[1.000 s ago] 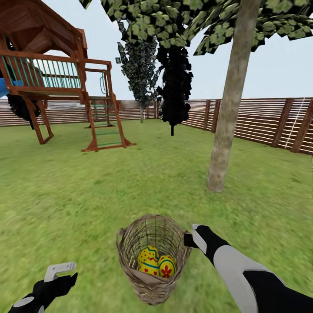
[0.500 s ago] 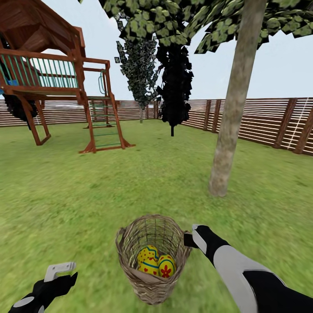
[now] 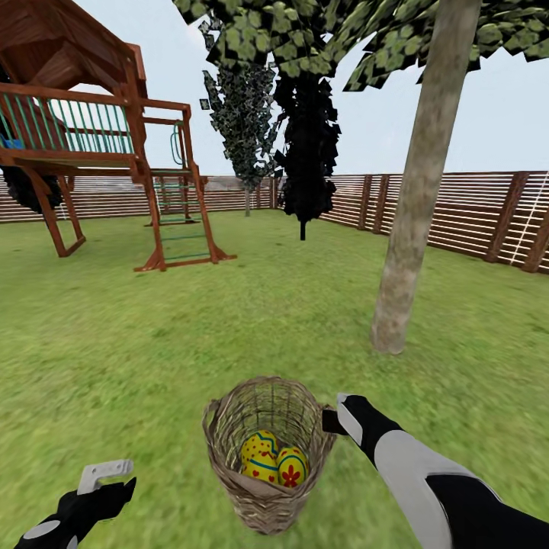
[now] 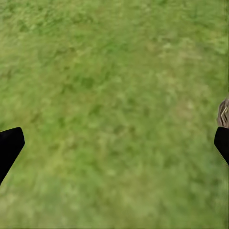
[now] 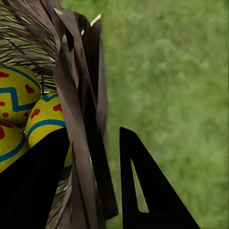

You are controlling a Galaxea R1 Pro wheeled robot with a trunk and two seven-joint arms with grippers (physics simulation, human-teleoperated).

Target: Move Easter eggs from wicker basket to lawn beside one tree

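right gripper [image 5: 93, 181] fingers pinch wicker basket [image 3: 263, 450] rim betw them; weak hold, could tip, spill eggs [image 3: 274, 457]. left gripper [image 4: 114, 143] open.

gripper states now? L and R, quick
Left gripper: open, nothing between its fingers, grass below.
Right gripper: shut on the wicker basket rim, one finger inside by the Easter eggs, one outside.

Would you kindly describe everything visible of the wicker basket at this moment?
The wicker basket is small, round and tan-brown, of open weave, with a thick rim. It sits directly ahead of the robot, tipped so its mouth faces the camera, short of the grey-beige tree. Painted yellow Easter eggs lie inside. The right claw straddles its wall at the rim, one finger inside and one outside; whether it rests on the lawn or is lifted is unclear.
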